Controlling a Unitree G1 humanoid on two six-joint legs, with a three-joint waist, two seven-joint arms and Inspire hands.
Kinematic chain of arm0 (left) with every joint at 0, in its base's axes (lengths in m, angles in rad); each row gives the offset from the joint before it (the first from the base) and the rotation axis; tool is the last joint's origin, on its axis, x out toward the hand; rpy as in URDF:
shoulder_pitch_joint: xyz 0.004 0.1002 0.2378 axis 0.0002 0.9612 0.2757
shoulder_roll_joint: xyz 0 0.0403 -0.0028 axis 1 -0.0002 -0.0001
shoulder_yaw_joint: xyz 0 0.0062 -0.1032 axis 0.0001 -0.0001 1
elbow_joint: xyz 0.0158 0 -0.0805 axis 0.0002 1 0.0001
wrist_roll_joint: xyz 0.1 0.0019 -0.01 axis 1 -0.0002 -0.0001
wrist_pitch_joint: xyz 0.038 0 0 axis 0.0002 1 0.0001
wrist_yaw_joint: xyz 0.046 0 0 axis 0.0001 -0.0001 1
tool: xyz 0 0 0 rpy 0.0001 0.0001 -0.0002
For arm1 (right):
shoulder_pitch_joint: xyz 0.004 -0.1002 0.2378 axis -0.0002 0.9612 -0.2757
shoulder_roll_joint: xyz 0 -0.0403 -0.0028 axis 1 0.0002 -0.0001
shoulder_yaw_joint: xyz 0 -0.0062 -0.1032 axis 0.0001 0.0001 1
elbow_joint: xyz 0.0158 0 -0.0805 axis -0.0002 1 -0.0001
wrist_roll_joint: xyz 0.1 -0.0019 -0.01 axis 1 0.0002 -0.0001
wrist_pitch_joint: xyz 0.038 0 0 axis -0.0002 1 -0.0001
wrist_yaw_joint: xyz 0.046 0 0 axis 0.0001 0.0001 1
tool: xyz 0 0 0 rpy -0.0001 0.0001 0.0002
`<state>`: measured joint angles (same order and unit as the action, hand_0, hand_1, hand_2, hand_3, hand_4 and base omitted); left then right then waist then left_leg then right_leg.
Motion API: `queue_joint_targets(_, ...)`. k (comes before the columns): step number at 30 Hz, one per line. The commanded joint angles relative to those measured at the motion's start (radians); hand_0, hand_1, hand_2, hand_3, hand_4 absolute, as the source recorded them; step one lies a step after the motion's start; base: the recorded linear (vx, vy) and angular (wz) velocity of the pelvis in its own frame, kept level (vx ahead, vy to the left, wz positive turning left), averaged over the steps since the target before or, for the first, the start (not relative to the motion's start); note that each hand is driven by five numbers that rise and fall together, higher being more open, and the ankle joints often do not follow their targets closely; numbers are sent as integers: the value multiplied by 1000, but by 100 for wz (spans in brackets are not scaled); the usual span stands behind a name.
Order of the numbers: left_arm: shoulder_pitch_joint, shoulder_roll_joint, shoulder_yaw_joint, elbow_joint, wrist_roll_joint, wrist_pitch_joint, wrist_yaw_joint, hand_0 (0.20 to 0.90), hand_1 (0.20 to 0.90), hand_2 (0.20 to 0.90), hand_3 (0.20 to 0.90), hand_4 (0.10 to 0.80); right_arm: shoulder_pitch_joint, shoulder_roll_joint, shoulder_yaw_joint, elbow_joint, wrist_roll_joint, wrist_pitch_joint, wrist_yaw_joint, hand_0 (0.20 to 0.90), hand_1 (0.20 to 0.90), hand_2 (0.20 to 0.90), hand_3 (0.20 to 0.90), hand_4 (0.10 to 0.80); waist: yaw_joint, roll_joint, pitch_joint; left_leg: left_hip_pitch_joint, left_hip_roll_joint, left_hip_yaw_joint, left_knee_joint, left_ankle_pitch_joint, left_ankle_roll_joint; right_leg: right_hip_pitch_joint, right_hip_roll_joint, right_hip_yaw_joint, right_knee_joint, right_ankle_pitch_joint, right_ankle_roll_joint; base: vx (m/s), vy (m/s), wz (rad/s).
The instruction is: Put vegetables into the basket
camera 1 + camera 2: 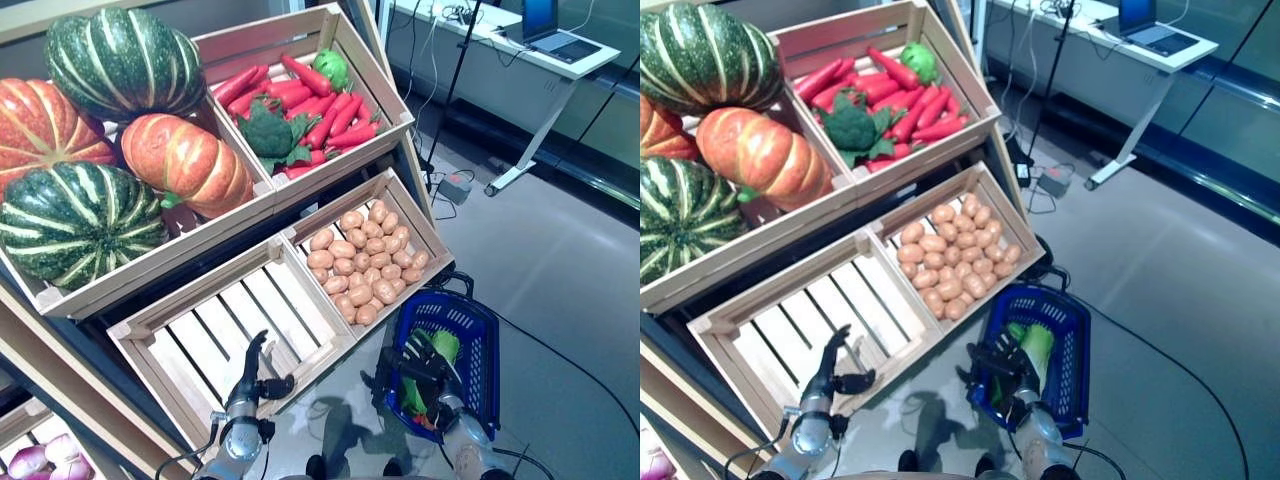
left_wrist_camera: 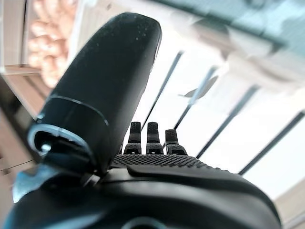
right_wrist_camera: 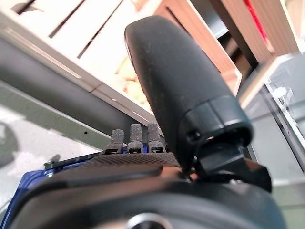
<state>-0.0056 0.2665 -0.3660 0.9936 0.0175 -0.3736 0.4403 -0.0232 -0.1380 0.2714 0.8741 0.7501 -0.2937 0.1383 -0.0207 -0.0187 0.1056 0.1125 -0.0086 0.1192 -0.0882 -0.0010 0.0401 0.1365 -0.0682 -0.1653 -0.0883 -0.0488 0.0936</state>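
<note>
My left hand [image 1: 250,385] is nearest, low at the front edge of the empty slatted crate [image 1: 235,330]; fingers straight and apart, thumb out to the side, holding nothing. In its wrist view the fingers [image 2: 147,138] point at pale slats.

My right hand [image 1: 410,370] hovers at the near rim of the blue basket [image 1: 480,345], which sits on the floor [image 1: 560,270] just right of the stand. Fingers spread and relaxed, nothing held. Wrist view shows the basket's blue edge under the palm.

Inside the basket: a green vegetable [image 1: 443,347] lying against the near side, with something small and red below it, too hidden to name.

Just above the basket, lower right crate holds potatoes [image 1: 365,260], piled loosely. It touches the empty crate on its left.

Upper shelf, right crate: red chili peppers, a broccoli head [image 1: 268,130] at the front left, a green pepper [image 1: 330,68] at the back.

Upper left crate: pumpkins, two dark green striped ones [image 1: 120,60] and two orange ones [image 1: 185,160], crowded together.

Bottom left corner: purple-white onions [image 1: 40,458], partly cut off.

Far right, well apart: a white table [image 1: 510,50] carrying a laptop [image 1: 555,30].
</note>
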Motion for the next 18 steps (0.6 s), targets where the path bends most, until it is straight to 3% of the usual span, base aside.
queue_joint_targets(1, -61, -37, -7, 37, -34, -36, -48, 900, 900, 900, 900, 800, -30, 5, 39, -19, -41, -82, 87, 900, 900, 900, 900, 800, -15, 25, -17, 12, 3, 11, 1, -46, 1, -9, 51, 30, 1, 42, -93, 50, 19, -2)
queue_joint_targets(5, -38, -45, 7, 70, -69, 24, -119, 900, 900, 900, 900, 800, -6, 15, 76, -30, -108, -66, 81, 900, 900, 900, 900, 800, -18, 26, -23, 26, -3, -1, 1, -50, 3, 10, 52, 26, 1, 31, -94, 46, 21, -1)
queue_joint_targets(18, -63, -55, -37, 97, -79, 34, -168, 900, 900, 900, 900, 800, -26, -3, 110, -7, -111, -47, 72, 900, 900, 900, 900, 800, 0, 22, -16, 26, -13, -45, 1, -47, 6, 23, 50, 1, 1, 21, -94, 11, 17, 7)
